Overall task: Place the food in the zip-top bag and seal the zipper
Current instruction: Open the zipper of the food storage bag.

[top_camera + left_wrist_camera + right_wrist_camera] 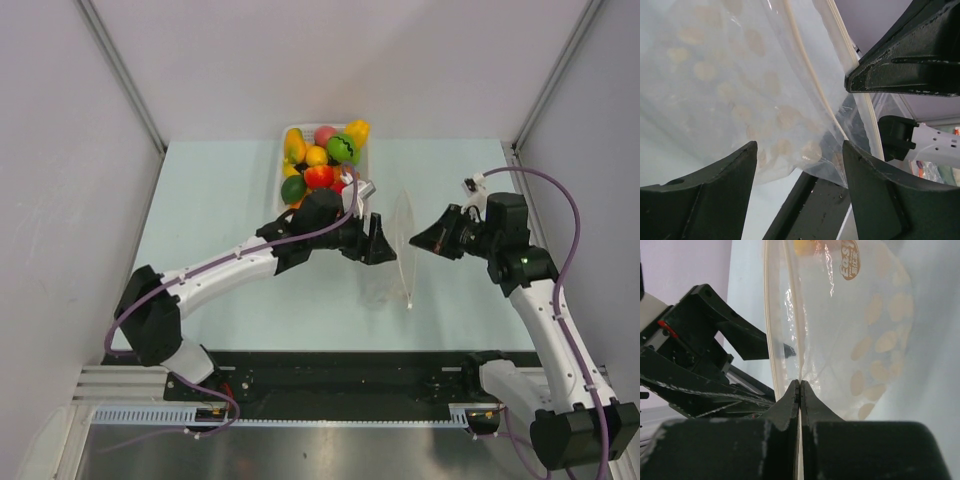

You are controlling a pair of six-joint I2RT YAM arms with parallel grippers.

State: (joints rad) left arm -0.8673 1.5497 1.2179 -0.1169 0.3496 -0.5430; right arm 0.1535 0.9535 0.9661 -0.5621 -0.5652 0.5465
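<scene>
On the pale table (215, 200) between grey walls (60, 150), right end effector (799, 385) pinches the zip-top bag (865, 315); left end effector (799, 150) gapes.

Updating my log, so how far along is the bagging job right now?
Done: nothing bagged yet; the food all sits in the basket and the bag looks empty. In hand: the right gripper pinches the bag's edge, the left gripper open beside it. Left: loading the food, sealing the zipper.

The left arm (250, 258) hides the basket's (288, 131) near end and some food (318, 177).
</scene>
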